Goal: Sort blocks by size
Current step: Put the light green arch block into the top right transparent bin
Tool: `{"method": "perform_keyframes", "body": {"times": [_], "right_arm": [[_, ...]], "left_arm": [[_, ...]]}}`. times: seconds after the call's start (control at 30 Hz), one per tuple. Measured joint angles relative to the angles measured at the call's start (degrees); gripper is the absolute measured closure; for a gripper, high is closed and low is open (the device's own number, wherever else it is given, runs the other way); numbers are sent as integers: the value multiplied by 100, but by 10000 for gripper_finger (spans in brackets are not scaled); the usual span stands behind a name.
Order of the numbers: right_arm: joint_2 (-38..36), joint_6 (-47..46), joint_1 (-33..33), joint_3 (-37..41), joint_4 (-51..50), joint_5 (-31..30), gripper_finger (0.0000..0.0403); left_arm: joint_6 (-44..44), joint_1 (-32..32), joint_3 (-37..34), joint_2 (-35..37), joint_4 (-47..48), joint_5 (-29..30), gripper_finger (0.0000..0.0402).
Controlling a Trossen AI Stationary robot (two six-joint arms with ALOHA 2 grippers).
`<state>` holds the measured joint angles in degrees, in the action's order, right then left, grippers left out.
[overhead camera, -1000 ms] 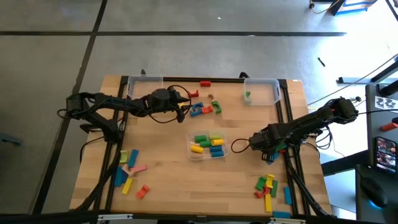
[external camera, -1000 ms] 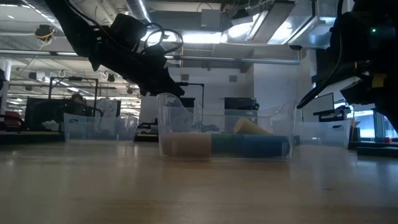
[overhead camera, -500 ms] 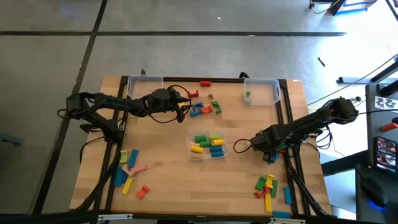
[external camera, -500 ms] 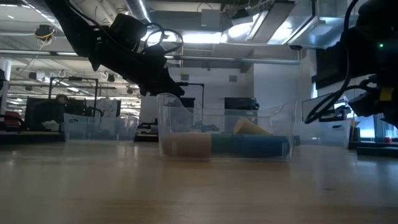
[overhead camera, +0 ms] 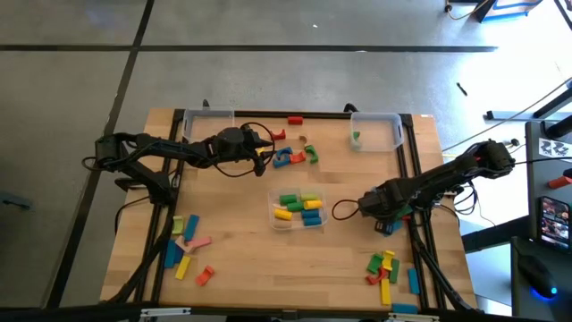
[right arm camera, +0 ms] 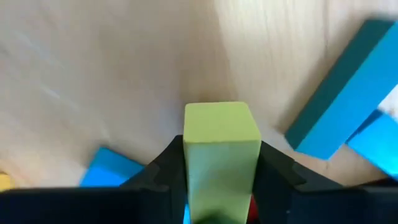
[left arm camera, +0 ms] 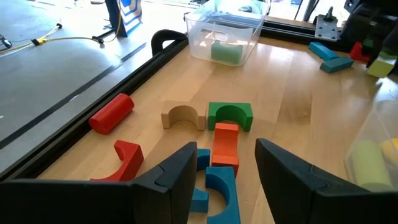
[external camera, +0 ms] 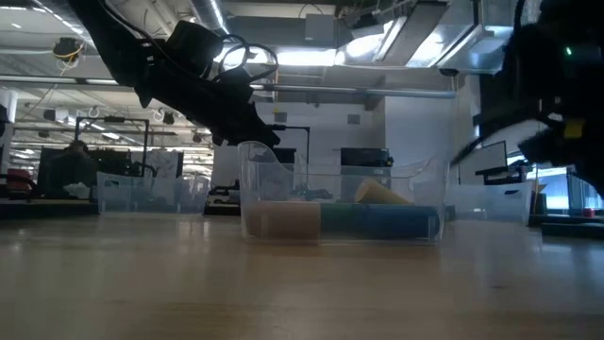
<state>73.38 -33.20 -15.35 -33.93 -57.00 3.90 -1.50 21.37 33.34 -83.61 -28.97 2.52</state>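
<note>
My right gripper [overhead camera: 385, 218] is to the right of the centre bin [overhead camera: 299, 211] and is shut on a yellow-green block [right arm camera: 222, 155]; blue blocks [right arm camera: 336, 102] lie on the table below it. My left gripper [overhead camera: 266, 154] is open, well above the far cluster of blocks [overhead camera: 293, 156]. In the left wrist view its fingers stand on either side of an orange block [left arm camera: 225, 143] and blue arches [left arm camera: 219, 186], touching nothing. A green arch [left arm camera: 230, 115], a plain wood arch [left arm camera: 183, 116], a red arch [left arm camera: 130, 155] and a red cylinder [left arm camera: 112, 113] lie just beyond. My right gripper pinches the yellow-green block between its two fingers, one on each long side [right arm camera: 186, 168]. The block's square end [right arm camera: 222, 124] sticks out past the fingertips toward the table. The block is clear of the table and of the blue blocks below.
The centre bin holds several yellow, green and blue blocks. A far right bin [overhead camera: 375, 130] holds one green block [overhead camera: 356, 137]; a far left bin [overhead camera: 207, 123] stands behind my left arm. Loose blocks lie near left [overhead camera: 185, 246] and near right [overhead camera: 389, 268]. A red block [overhead camera: 295, 119] lies at the far edge.
My right gripper has shifted a little toward the table's right edge and back, and has closed on the yellow-green block.
</note>
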Motion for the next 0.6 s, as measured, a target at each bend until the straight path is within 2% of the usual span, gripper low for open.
{"method": "perform_keyframes", "body": {"times": [0.23,0.4,0.6], "right_arm": [[0,100,0,-780,-27,-348,253],[0,417,19,-1386,-196,-851,270],[-1,653,448,-2002,-623,-1477,259]], "left_arm": [[0,0,0,0,0,0,243],[-2,0,0,0,0,0,243],[-2,0,0,0,0,0,243]]}}
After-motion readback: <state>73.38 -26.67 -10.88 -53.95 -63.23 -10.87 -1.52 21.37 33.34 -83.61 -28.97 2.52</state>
